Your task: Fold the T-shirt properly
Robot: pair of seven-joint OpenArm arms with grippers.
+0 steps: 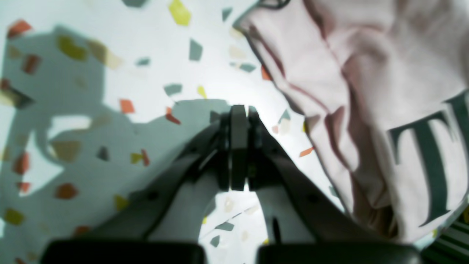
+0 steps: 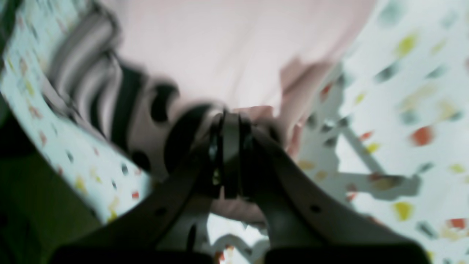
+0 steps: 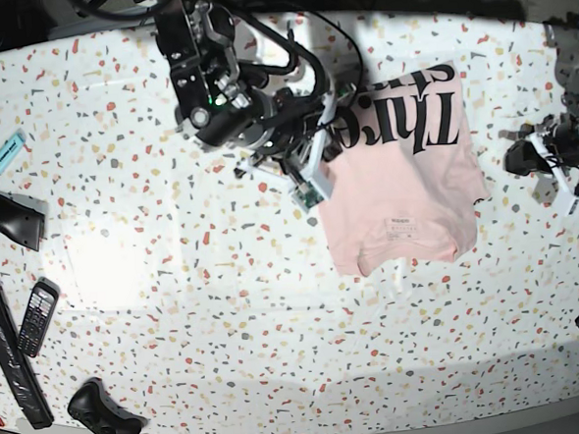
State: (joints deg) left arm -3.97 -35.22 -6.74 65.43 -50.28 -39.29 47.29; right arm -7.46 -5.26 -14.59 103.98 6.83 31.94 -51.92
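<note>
The pale pink T-shirt (image 3: 406, 195) lies on the speckled table, its black lettering (image 3: 411, 121) showing on the far part. My right gripper (image 3: 312, 176) is at the shirt's left edge and shut on nothing. In the blurred right wrist view, pink cloth (image 2: 227, 51) lies under that gripper's (image 2: 231, 115) closed fingers. My left gripper (image 3: 509, 158) hovers off the shirt's right edge. The left wrist view shows the left gripper (image 1: 239, 110) shut with nothing in it, and the rumpled T-shirt (image 1: 366, 91) beside it.
At the table's left edge are a teal marker (image 3: 5, 151), a dark wedge (image 3: 9, 216), a keypad handset (image 3: 38, 316), a long black strip (image 3: 8, 357) and a black game controller (image 3: 103, 413). Cables trail behind the right arm (image 3: 212, 74).
</note>
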